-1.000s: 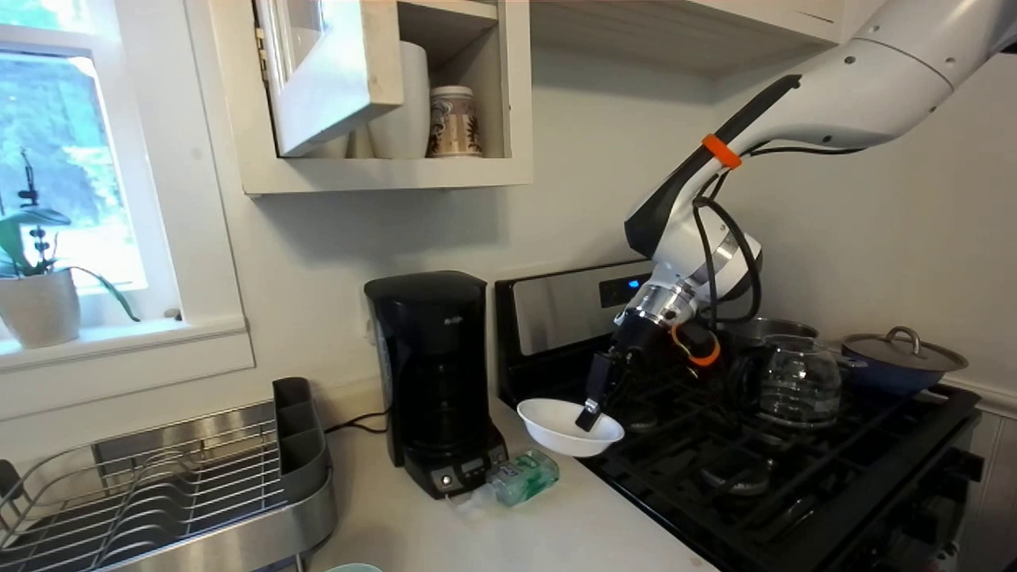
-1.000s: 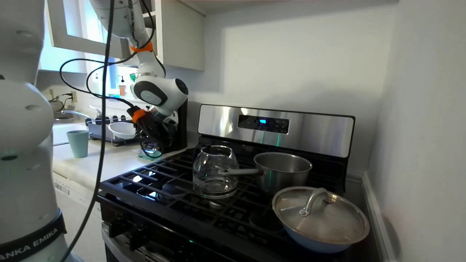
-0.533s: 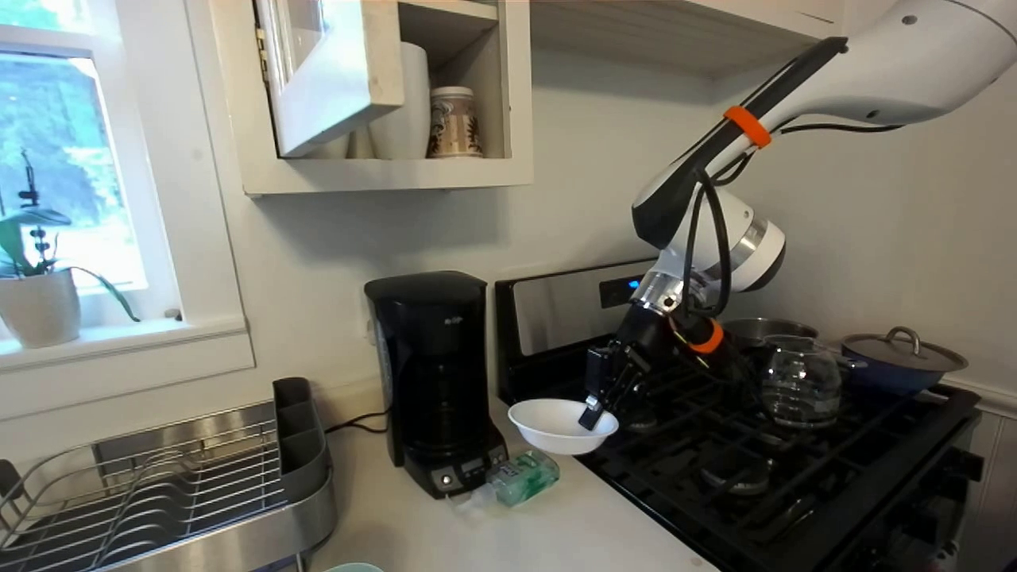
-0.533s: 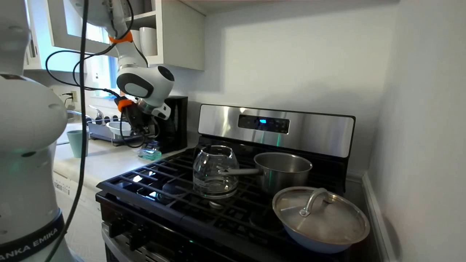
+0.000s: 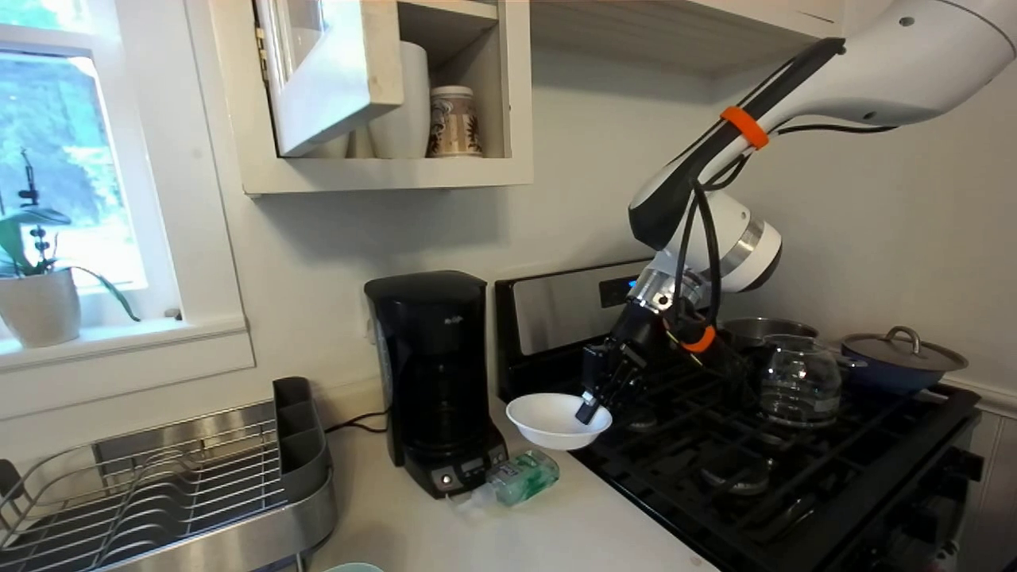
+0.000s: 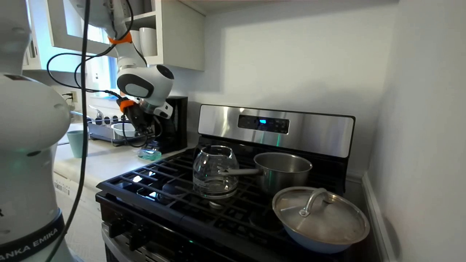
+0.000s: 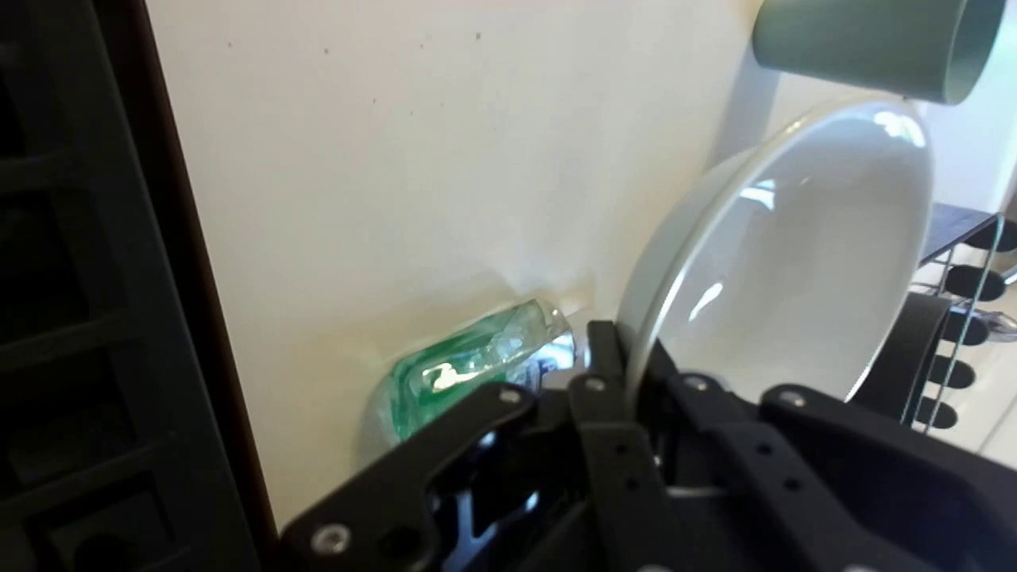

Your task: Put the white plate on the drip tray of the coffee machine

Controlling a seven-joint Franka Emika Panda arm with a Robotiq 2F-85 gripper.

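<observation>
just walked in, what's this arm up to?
The white robot arm has a round glossy white dish pinched at the rim in its black gripper, held in the air above the pale counter. The dish isn't on the black drip tray of the boxy black coffee machine yet. A clear bottle of green liquid lies on its side by the machine; a clear glass carafe stands on the black stove.

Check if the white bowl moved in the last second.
Yes, the white bowl has shifted slightly left in an exterior view, towards the drip coffee maker.
</observation>
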